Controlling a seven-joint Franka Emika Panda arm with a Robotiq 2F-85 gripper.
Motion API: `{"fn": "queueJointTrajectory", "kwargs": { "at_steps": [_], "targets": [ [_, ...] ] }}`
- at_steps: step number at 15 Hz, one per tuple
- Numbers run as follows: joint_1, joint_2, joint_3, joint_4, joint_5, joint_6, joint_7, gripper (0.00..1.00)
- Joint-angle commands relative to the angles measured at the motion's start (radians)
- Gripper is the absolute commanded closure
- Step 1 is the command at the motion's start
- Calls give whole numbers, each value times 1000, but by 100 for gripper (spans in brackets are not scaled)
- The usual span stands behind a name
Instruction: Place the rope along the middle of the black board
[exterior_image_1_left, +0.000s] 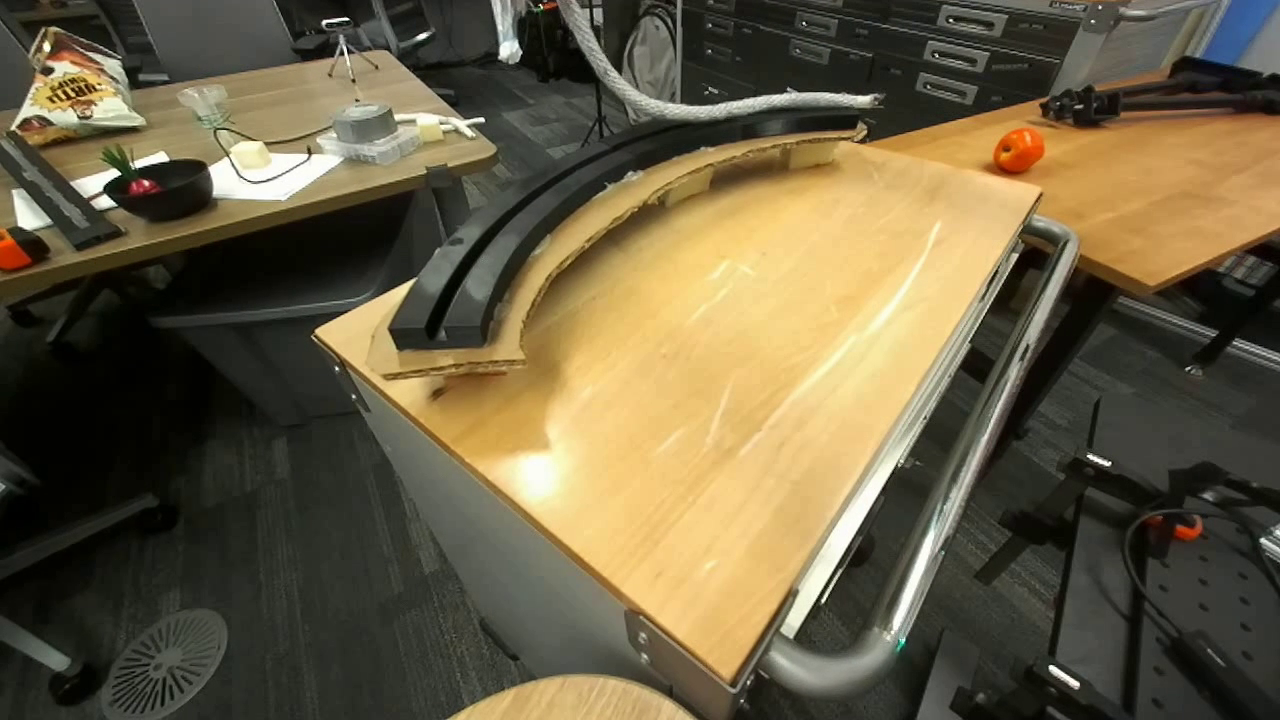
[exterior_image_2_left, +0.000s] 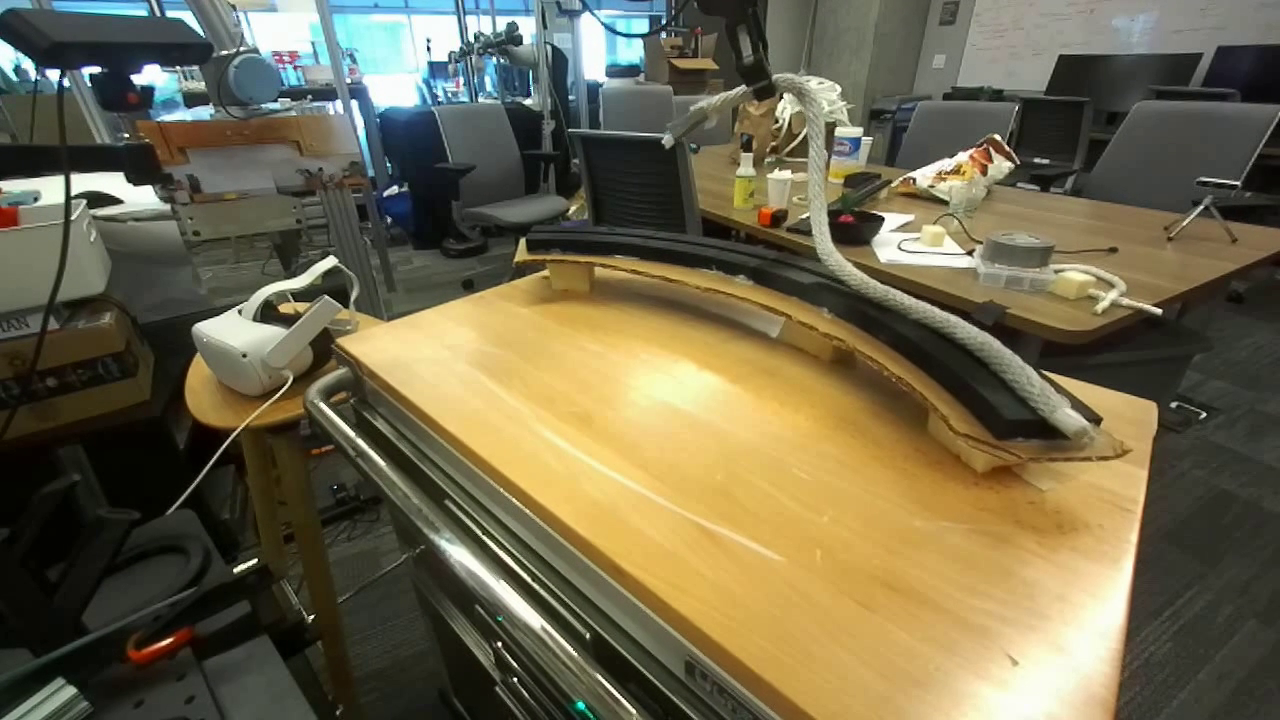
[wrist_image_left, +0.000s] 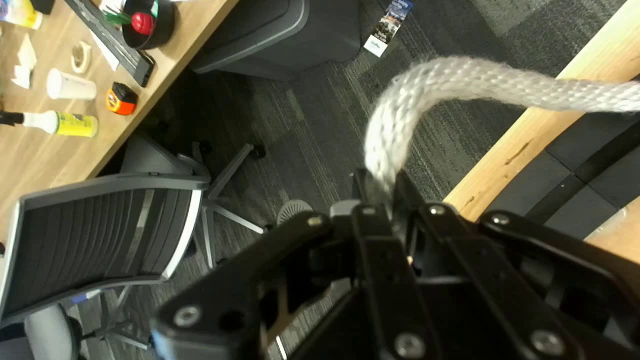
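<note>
Black Robotiq gripper (wrist_image_left: 382, 187), closest in the wrist view, clenches a white braided rope (exterior_image_2_left: 820, 190) near its frayed tip. In an exterior view, the rope's other end lies over the curved black board (exterior_image_2_left: 780, 277), near the right-hand corner of the wooden tabletop (exterior_image_2_left: 760, 480); its centring is unclear. Best, probably, to bring the held tip over the board's bare end and lower gradually, lightly taut, along the middle. Beyond, a black bowl (exterior_image_1_left: 170, 205) holds a radish (exterior_image_1_left: 143, 187).
</note>
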Motion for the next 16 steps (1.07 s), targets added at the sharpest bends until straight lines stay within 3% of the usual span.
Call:
{"fn": "queueJointTrajectory", "kwargs": {
  "at_steps": [1,8,16],
  "targets": [
    [-51,94,71,138,82,-98,-154,97],
    [-71,201,121,284,193,-276,-357,97],
    [-49,194,108,316,316,-503,-392,97]
  ]
}}
